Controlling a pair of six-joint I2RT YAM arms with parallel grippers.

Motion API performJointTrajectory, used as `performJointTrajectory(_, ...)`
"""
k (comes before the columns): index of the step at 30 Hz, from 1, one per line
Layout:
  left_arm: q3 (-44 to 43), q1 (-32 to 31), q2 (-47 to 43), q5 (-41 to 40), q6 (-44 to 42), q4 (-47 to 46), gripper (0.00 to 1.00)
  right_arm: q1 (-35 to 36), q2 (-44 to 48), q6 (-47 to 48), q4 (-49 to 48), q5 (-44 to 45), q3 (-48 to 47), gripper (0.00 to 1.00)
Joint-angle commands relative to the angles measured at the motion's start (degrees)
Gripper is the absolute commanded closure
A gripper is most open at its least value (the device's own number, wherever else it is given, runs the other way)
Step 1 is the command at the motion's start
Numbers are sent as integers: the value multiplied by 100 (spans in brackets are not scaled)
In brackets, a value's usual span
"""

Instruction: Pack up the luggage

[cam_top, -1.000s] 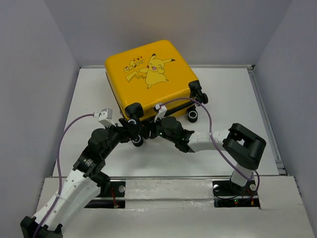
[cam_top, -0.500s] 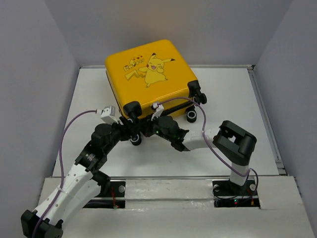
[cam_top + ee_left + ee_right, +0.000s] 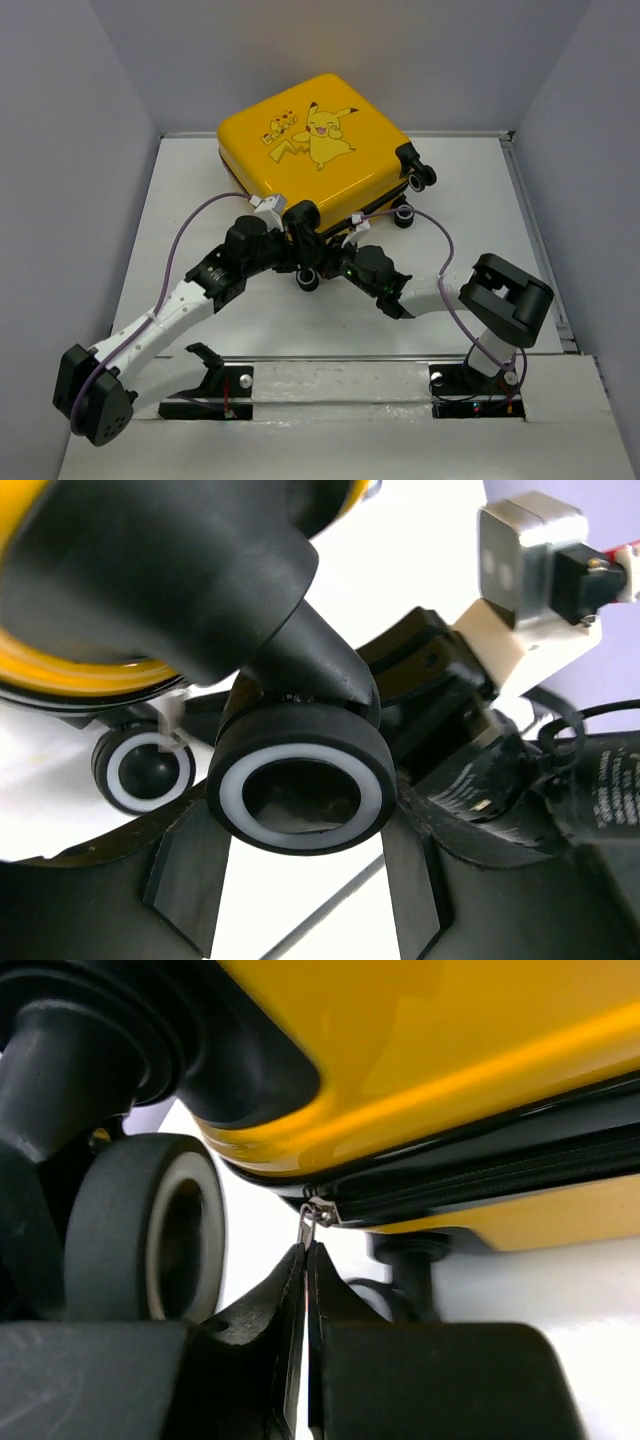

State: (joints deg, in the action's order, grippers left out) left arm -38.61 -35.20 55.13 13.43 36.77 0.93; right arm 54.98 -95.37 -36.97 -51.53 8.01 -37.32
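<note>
The yellow luggage (image 3: 320, 165) lies flat at the back of the table, cartoon print up. At its near corner, my left gripper (image 3: 293, 262) holds a black-and-white caster wheel (image 3: 300, 790) between its fingers (image 3: 185, 880). My right gripper (image 3: 307, 1252) is right beside it, under the luggage's edge (image 3: 450, 1050). It is shut on the small metal zipper pull (image 3: 308, 1218) that hangs from the dark zipper line (image 3: 480, 1175). In the top view, the two gripper heads hide the pull.
Two more casters (image 3: 403, 215) stick out at the luggage's right side. Grey walls close in the white table on three sides, with a raised rim (image 3: 520, 210) along the right. Purple cables (image 3: 190, 235) loop over both arms.
The luggage has shifted right and turned slightly. My left arm has moved right to the near-corner wheel. My right arm has moved right and stays at that corner.
</note>
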Motion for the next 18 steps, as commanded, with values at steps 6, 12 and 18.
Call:
performJointTrajectory(6, -2220, -909, 1236, 107, 207, -1851, 94, 619, -911, -891, -2377, -757, -468, 93)
performJointTrajectory(12, -2423, -1155, 1316, 90, 339, -1860, 94, 751, -1799, -1408, -3635, -625, -1092, 93)
performJointTrajectory(18, -2117, -1173, 614, -664, -126, -1263, 94, 804, -1073, -1147, -3366, 16, -84, 93)
